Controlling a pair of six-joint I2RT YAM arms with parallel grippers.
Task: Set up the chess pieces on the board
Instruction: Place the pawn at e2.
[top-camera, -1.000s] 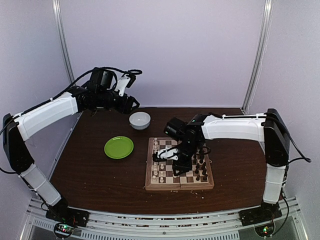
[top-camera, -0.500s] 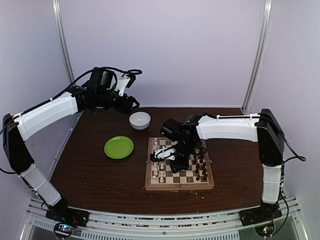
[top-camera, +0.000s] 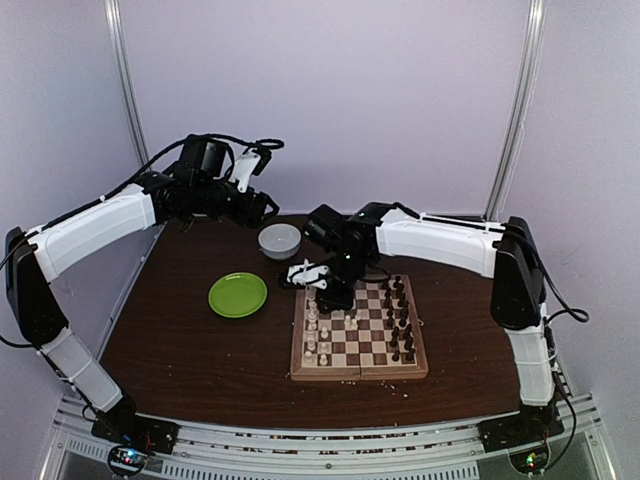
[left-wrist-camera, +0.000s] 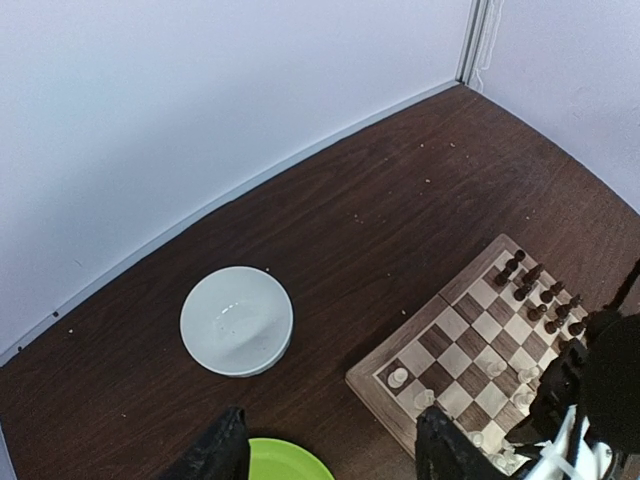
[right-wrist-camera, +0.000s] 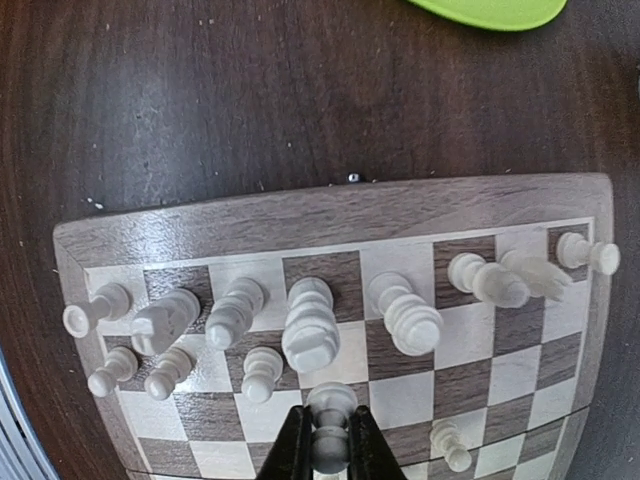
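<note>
The board (top-camera: 358, 375) lies right of the table's middle. Cream-white chess pieces (top-camera: 312, 330) stand along its left side and dark ones (top-camera: 402, 320) along its right. My right gripper (top-camera: 332, 296) hangs over the board's far left corner. In the right wrist view it (right-wrist-camera: 329, 428) is shut on a white pawn (right-wrist-camera: 330, 400), held above the second rank, just below a tall white piece (right-wrist-camera: 310, 325). My left gripper (top-camera: 262, 208) hovers high at the back left, open and holding nothing; in its own view it (left-wrist-camera: 330, 450) looks down on the board (left-wrist-camera: 415, 325).
A white bowl (top-camera: 279, 240) stands behind the board, also seen from the left wrist (left-wrist-camera: 237, 320). A green plate (top-camera: 238, 295) lies to the board's left. Pale crumbs dot the dark table. Walls close in at the back and both sides.
My right gripper closed on a white pawn at the board's middle and carried it toward the far left corner. The left arm has stayed still.
</note>
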